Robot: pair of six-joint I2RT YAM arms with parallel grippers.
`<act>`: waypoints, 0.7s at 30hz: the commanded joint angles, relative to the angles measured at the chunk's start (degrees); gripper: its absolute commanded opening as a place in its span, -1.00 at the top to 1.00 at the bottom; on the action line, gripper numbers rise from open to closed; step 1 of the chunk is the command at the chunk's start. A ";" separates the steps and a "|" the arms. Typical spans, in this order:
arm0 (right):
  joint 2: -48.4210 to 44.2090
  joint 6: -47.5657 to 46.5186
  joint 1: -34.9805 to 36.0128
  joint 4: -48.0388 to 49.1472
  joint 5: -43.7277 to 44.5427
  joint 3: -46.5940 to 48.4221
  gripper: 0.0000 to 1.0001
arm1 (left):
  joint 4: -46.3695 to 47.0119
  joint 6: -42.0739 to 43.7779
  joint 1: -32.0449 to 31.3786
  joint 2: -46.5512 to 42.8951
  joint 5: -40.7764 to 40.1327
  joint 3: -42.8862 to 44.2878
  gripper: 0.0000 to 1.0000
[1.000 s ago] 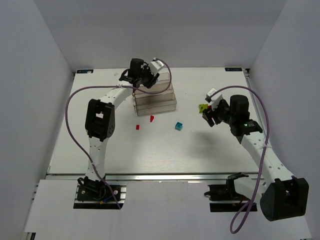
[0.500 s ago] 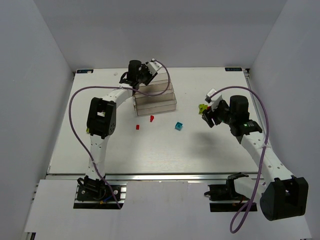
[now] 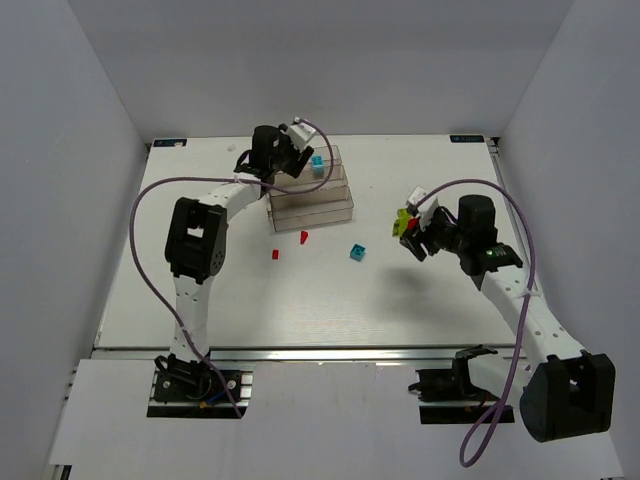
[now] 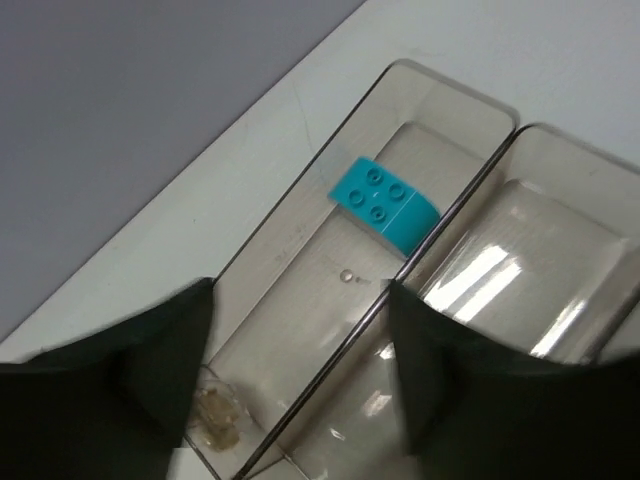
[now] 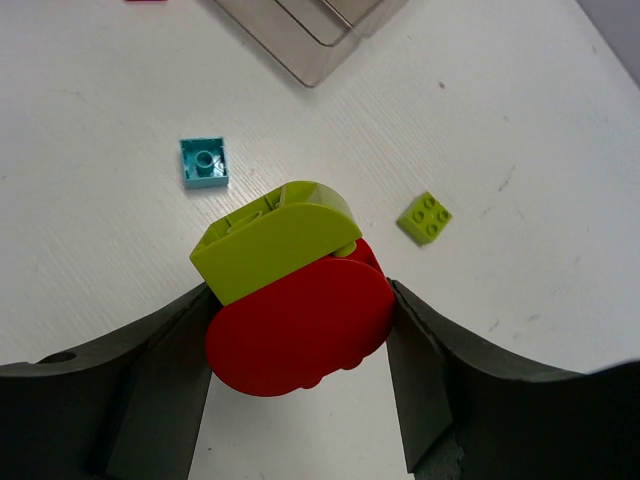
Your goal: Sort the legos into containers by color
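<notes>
left pincer (image 4: pixel 300 300) released over the containers (image 3: pixel 320 212); right pincer (image 5: pixel 300 300) grasping two legos
the left pincer hangs spread and empty by the table's (image 3: pixel 200 290) far edge, a cyan lego (image 4: pixel 384 205) lying in the farthest bin. toward the right edge, the right pincer is clenched on a yellow-green lego (image 5: pixel 275 240) pressed against a red lego (image 5: pixel 300 335).

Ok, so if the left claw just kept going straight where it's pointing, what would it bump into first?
Probably the far clear bin: the left gripper, open, points down into it. The cyan brick lies farther along that bin, so likely its floor first, though depth is hard to judge.
</notes>
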 commanded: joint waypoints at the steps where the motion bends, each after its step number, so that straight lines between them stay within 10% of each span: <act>1: -2.21 -9.76 0.09 1.71 -8.84 -3.56 1.00 | -0.48 -10.46 -0.92 -12.14 7.49 1.40 -0.35; 4: -4.32 -18.04 0.36 3.64 -14.74 -6.81 1.00 | -4.53 -26.17 -1.45 -14.44 17.36 1.41 1.00; 7: -3.80 -22.37 0.62 3.12 -18.61 -5.61 1.00 | -5.16 -53.46 -1.45 -16.20 30.78 -4.70 1.00; 12: -1.25 -25.97 1.93 1.81 -20.37 -3.40 1.00 | 22.05 -75.06 -3.02 -22.16 39.27 -31.33 0.37; 15: 0.16 -24.41 3.95 2.67 -17.66 -2.87 1.00 | 20.87 -74.73 -5.48 -27.17 34.89 -38.31 -0.19; 21: 2.09 -21.06 6.77 5.22 -10.89 -3.31 1.00 | 19.54 -74.02 -10.06 -29.74 31.63 -39.72 -0.69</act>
